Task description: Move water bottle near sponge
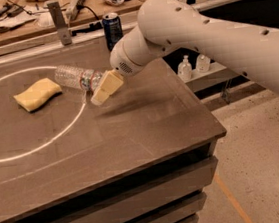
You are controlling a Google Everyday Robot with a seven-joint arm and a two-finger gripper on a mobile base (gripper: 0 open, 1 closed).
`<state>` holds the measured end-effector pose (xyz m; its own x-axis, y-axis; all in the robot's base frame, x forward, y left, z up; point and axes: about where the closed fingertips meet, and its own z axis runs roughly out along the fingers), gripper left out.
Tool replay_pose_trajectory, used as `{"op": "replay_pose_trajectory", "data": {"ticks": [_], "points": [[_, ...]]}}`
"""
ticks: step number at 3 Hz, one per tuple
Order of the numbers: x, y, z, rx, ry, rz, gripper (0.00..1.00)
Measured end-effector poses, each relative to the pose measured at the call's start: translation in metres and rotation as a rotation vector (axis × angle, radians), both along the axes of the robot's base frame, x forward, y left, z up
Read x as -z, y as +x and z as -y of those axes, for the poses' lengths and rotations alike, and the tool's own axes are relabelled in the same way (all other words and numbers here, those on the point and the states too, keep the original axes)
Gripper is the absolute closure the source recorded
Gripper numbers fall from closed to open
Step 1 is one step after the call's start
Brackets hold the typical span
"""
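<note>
The bottle (72, 77) lies on its side on the bench (142, 133), its base end pointing at the sponge (37, 94) and just beside it, with a narrow strip of bench between the two. The label band sits toward the other end. The cap is hidden behind my end effector (105, 88), which is down at that end, low over the bench. I cannot tell whether it touches the bottle, but it is open and not gripping the neck. The sponge lies inside the white ring (57, 138) marked on the bench, and the bottle lies at the ring's far right arc.

By my reckoning the task is all but met: the bottle is near the sponge. The step in hand looks like finishing the placement. Any last nudge should be short and along the bottle's length, since a round ribbed bottle on its side will likely roll if pushed off-axis. A harder shove could drive its base into the light sponge and skid it away. I should then lift straight up and back so I do not drag the neck along.

My arm (196, 31) comes in from the right over the bench edge. The can (113, 30) stands behind, well apart, and the retreat should pass clear of it
</note>
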<state>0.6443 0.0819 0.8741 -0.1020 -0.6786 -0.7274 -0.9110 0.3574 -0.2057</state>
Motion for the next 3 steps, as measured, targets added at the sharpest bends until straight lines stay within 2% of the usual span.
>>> {"op": "replay_pose_trajectory", "data": {"ticks": [1, 2, 3], "points": [[-0.022, -0.005, 0.047, -0.003, 0.058, 0.061, 0.00], [-0.031, -0.001, 0.077, 0.052, 0.084, 0.066, 0.00], [-0.031, -0.001, 0.079, 0.056, 0.085, 0.066, 0.00]]}}
